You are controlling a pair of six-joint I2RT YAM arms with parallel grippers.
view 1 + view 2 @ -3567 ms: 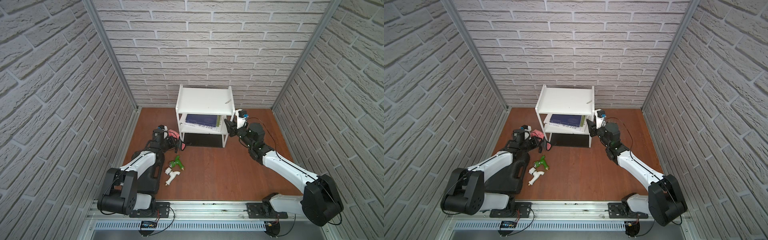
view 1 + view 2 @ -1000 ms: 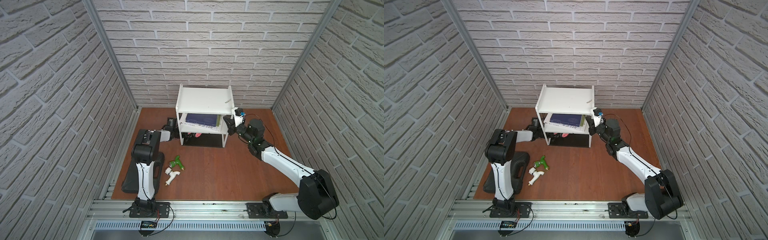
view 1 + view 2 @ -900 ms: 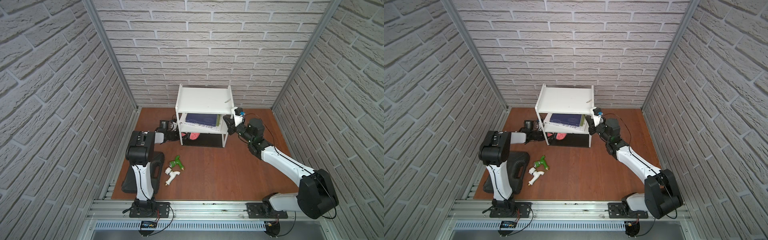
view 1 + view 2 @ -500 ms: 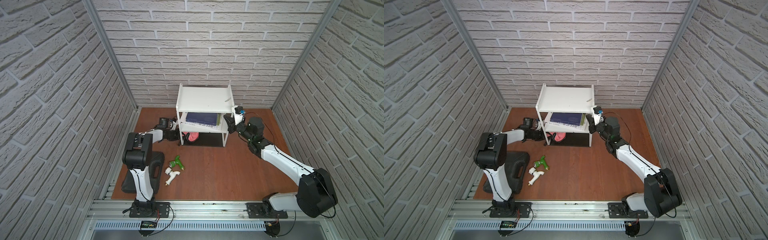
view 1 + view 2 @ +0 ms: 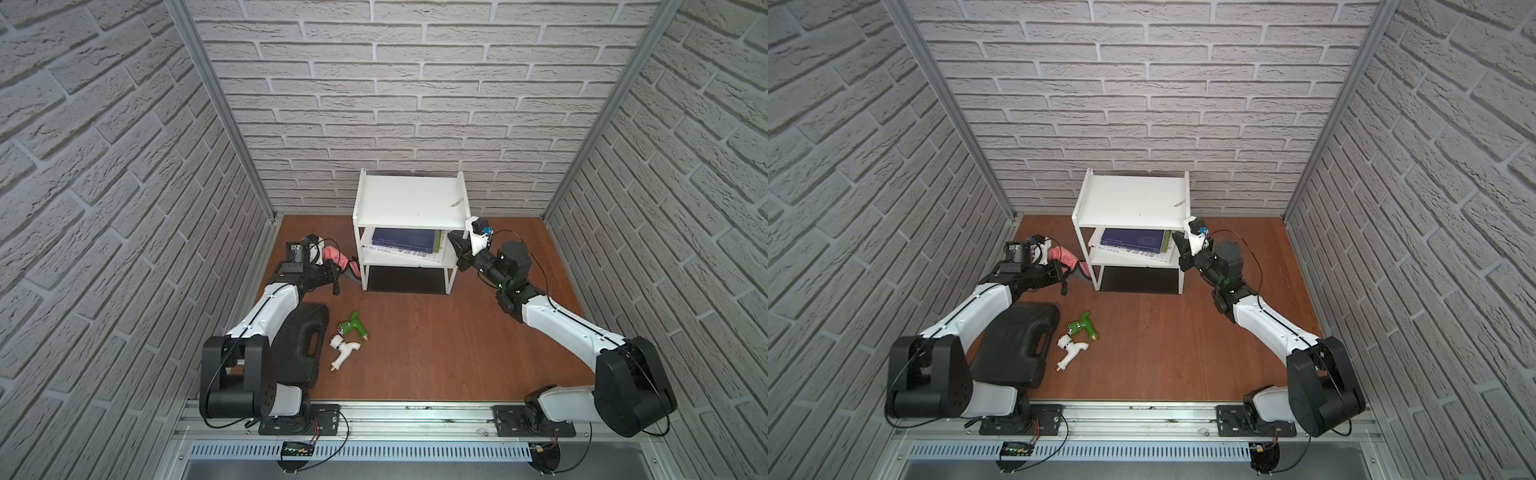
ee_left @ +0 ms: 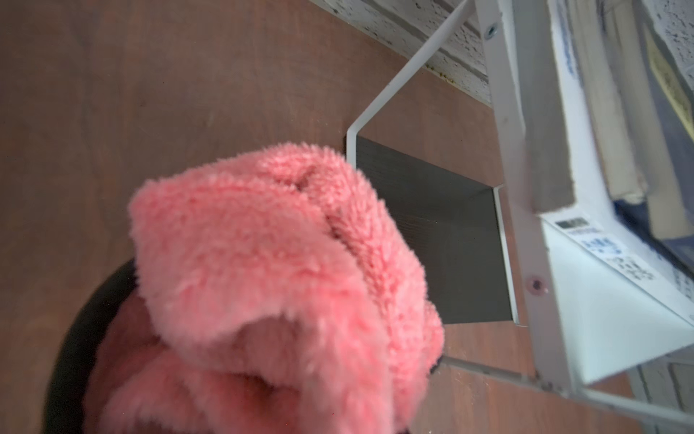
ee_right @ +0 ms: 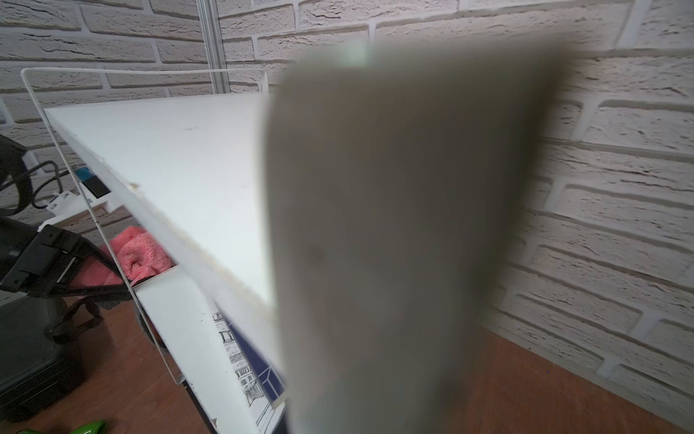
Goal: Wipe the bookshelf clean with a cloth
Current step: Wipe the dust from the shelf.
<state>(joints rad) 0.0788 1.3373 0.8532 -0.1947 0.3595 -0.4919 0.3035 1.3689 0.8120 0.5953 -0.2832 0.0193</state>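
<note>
Cloth (image 5: pixel 334 254) first: found it bunched, pink side out, clamped in the left end effector (image 5: pixel 337 269), jaws nearly together on the fabric. Saw the bundle just beside the bookshelf (image 5: pixel 409 203), at its front leg on the left arm's side, outside the frame and about level with the lower tiers. Could not confirm any contact with that leg. Found the right end effector (image 5: pixel 456 245) with jaws together at the bookshelf's opposite side, next to the middle tier and its stacked books (image 5: pixel 405 240). Could not confirm a pinch on the frame there. Noted a black case (image 5: pixel 303 345), a green tap (image 5: pixel 353 326) and a white tap (image 5: pixel 343 351) lying on the bench (image 5: pixel 436 332), well apart from the bookshelf.
</note>
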